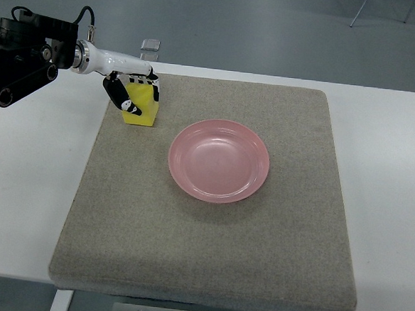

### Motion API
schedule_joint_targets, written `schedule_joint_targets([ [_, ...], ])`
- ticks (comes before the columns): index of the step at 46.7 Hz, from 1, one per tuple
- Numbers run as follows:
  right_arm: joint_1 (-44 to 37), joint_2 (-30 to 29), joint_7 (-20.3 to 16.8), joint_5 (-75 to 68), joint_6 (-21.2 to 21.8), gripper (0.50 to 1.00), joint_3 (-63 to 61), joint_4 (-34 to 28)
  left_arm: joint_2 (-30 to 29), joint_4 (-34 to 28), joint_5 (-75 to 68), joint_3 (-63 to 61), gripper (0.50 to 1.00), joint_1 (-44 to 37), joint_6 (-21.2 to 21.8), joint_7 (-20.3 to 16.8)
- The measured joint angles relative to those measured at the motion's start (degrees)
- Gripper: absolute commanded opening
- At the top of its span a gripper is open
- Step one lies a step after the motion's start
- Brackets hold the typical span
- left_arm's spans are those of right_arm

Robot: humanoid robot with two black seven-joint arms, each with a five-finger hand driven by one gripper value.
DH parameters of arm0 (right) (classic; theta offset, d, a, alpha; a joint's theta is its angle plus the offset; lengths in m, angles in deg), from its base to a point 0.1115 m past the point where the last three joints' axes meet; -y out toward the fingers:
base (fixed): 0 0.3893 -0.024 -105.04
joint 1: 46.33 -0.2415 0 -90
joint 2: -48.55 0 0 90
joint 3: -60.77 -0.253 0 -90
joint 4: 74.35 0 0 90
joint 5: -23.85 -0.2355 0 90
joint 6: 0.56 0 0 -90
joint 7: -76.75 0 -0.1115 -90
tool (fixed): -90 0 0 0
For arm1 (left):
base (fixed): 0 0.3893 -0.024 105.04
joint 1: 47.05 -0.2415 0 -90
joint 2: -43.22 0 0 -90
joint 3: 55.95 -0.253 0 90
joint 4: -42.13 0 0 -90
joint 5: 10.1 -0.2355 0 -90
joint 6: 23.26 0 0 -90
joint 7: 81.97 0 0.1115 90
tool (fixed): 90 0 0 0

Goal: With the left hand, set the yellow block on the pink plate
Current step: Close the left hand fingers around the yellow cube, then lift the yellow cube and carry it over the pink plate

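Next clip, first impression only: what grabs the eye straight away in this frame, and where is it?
The pink plate stands out first, empty, near the middle of the grey mat. Next is the yellow block at the mat's far left corner, with the left hand over it, dark fingers wrapped down its sides. The block is still apart from the plate, to its left.

White table point(388, 175), grey floor point(273, 25)
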Motion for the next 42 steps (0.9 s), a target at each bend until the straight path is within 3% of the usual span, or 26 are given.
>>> schedule_joint_targets([
  [28,0.0,0.0,-0.03,0.0,0.0,0.924,0.0,0.0,-5.11,24.69,-0.44,3.8,0.5,3.27,0.35,0.09],
  [42,0.0,0.0,0.02,0.0,0.0,0.924,-0.02,0.0,-4.76,27.76,-1.58,3.15,0.5,3.28,-0.03,0.28],
])
